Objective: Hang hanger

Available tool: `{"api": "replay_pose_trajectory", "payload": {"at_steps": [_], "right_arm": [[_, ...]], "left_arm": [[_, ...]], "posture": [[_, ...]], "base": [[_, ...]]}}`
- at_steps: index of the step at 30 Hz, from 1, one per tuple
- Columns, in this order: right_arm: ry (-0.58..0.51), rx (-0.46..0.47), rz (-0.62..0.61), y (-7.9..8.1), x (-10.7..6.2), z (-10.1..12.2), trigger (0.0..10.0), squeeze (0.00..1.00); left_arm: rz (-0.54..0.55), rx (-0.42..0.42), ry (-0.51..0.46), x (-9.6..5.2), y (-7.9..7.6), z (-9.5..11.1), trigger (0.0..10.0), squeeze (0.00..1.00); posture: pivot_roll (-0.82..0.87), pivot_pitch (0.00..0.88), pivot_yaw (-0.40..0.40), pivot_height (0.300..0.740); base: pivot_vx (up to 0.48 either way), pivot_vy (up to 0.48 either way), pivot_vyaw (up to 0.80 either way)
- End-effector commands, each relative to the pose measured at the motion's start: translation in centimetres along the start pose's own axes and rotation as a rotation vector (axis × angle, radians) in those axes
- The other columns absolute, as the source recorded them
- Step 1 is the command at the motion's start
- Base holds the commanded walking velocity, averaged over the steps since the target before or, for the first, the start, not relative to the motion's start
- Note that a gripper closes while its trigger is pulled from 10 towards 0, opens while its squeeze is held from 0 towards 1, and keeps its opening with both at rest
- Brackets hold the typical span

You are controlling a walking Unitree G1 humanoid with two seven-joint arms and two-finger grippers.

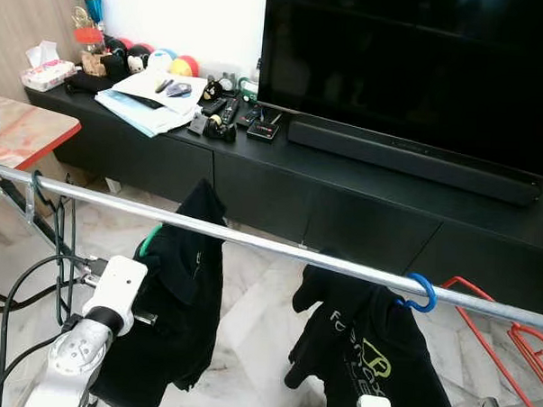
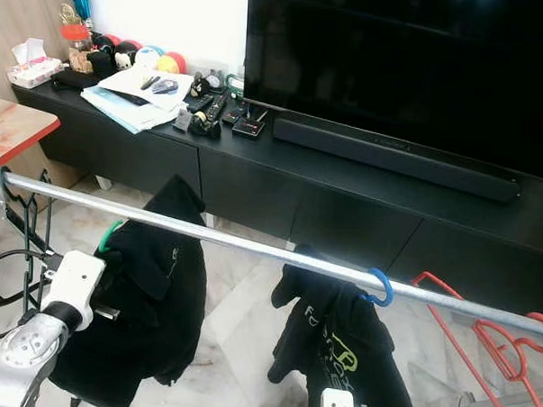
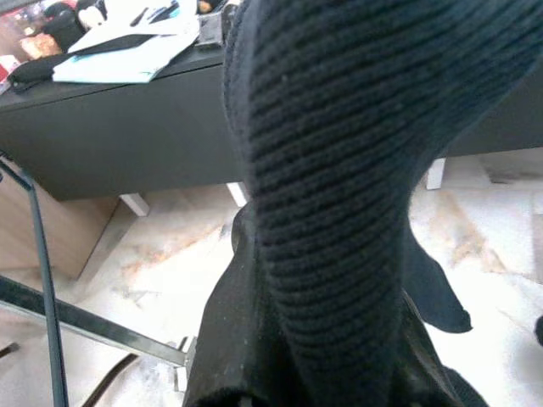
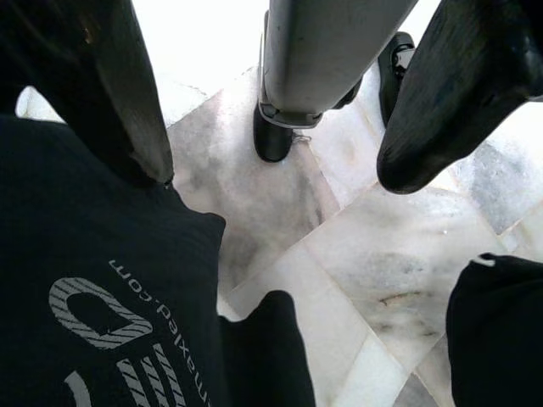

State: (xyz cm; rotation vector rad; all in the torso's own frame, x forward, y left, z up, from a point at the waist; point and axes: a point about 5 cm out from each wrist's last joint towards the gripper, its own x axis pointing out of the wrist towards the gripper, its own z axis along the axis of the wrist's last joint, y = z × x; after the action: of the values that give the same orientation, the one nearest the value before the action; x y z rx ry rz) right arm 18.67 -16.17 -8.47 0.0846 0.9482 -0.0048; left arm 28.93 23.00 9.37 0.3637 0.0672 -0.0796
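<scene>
Place: a home living room
Signs: large television (image 1: 413,65) on a low black cabinet (image 1: 344,198); marble floor (image 1: 248,329); clothes rail (image 1: 252,243)

Even, bright indoor light; head views sharp. Near the right gripper (image 4: 280,170), the marble floor (image 4: 356,246) overexposes. Black cloth (image 3: 339,170) at the left wrist lens blurs.

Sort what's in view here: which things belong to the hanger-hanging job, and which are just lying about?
Job:
- metal rail
- blue hanger hook over the rail, carrying a black printed shirt
- green hanger with a black garment, beside the left arm
- right claw, open beside the printed shirt

Lying about:
- television
- soundbar
- papers
- remotes
- tissue box
- red hangers
</scene>
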Motion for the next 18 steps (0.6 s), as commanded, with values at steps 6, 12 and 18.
{"api": "replay_pose_trajectory", "payload": {"at_steps": [6, 12, 18], "right_arm": [[0.024, -0.034, 0.000, -0.2, -0.1, -0.4, 10.0, 0.00], [0.022, -0.030, -0.003, -0.3, -0.1, -0.4, 10.0, 0.00], [0.029, -0.019, -0.016, -0.5, -0.1, -0.7, 10.0, 0.00]], "left_arm": [[-0.002, 0.029, 0.024, 2.6, -0.5, 1.1, 10.0, 0.00], [0.019, 0.026, 0.057, 4.1, -1.0, 1.6, 10.0, 0.00], [0.036, 0.019, 0.135, 4.1, -1.2, 0.6, 10.0, 0.00]], "posture": [[0.06, 0.065, -0.061, 0.740], [0.05, 0.067, -0.053, 0.740], [0.05, 0.071, -0.047, 0.740]], "base": [[0.000, 0.000, 0.00], [0.000, 0.000, 0.00], [0.000, 0.000, 0.00]]}}
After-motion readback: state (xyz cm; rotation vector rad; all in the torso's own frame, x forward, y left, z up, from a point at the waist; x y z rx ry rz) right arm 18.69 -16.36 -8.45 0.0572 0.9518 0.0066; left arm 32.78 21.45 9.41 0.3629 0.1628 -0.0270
